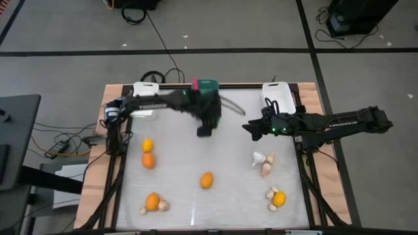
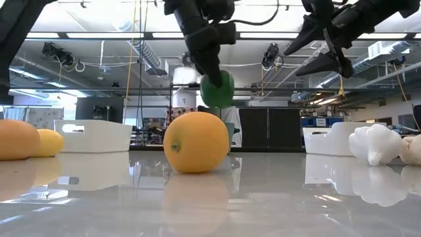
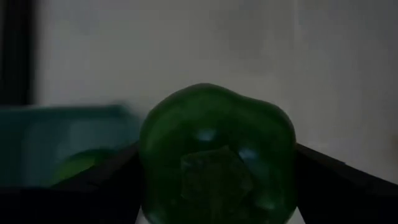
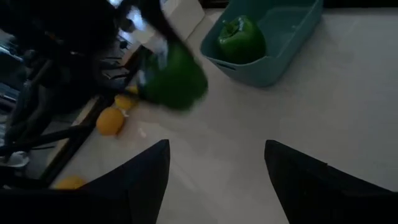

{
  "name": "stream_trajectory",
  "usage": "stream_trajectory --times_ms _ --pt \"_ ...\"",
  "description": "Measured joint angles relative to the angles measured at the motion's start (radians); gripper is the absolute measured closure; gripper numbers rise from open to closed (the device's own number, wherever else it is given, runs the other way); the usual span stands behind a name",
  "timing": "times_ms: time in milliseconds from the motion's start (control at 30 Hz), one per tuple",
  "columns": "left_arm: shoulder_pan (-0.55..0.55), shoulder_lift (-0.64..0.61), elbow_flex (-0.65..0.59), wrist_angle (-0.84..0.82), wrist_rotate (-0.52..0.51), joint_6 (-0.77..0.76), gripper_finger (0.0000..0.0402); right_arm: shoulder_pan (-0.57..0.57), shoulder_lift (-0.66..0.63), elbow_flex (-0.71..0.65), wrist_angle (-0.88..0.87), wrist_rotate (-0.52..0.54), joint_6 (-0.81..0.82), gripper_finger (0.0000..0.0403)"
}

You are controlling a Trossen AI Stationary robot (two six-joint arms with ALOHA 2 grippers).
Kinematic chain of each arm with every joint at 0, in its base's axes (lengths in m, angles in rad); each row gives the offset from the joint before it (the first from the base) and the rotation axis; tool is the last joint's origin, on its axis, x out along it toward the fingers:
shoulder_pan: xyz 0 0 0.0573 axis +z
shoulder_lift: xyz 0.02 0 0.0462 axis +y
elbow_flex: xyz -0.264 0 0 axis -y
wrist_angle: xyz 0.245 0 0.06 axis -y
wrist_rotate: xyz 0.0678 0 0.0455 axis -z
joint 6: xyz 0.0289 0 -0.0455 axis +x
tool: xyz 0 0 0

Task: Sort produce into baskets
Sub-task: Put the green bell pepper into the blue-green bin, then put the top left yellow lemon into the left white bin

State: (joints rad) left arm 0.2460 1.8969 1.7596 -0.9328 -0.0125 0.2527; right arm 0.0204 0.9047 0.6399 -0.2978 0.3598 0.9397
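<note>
My left gripper (image 1: 206, 128) is shut on a green pepper (image 3: 217, 155) and holds it in the air just in front of the teal basket (image 4: 283, 53). That basket holds another green pepper (image 4: 241, 38). My right gripper (image 1: 251, 128) hangs open and empty to the right of the left gripper, above the table (image 1: 228, 150). Oranges (image 1: 207, 180), a yellow fruit (image 1: 279, 199) and garlic bulbs (image 1: 261, 158) rest on the table. White baskets stand at the far left (image 1: 147, 88) and far right (image 1: 277, 94). My left gripper pinches the green pepper between its two fingers (image 3: 112, 180), one on each side of the pepper's lumpy body (image 3: 155, 162). The fingers come from above, pointing down. The pepper (image 2: 217, 89) hangs below them, lifted clear of the table.
Two oranges (image 1: 149, 160) lie at the left and one (image 1: 153, 201) with garlic bulbs (image 1: 163, 206) at the near left. More garlic (image 1: 273, 194) lies at the near right. The table's middle, below both grippers, holds an orange.
</note>
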Motion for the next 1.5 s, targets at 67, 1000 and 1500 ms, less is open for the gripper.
stream_trajectory --times_ms 67,1000,1500 --pt "0.055 -0.001 0.033 -0.012 -0.013 -0.001 0.0062 0.0 0.0 0.0 -0.008 0.011 0.0 0.013" --pt "0.368 0.208 0.068 0.17 -0.065 -0.098 0.0007 -0.096 0.027 0.0 -0.005 0.021 -0.105 0.0131" --pt "0.35 0.104 0.23 -0.006 -0.064 -0.153 0.0047 -0.184 0.027 0.0 -0.005 -0.02 -0.12 0.0131"
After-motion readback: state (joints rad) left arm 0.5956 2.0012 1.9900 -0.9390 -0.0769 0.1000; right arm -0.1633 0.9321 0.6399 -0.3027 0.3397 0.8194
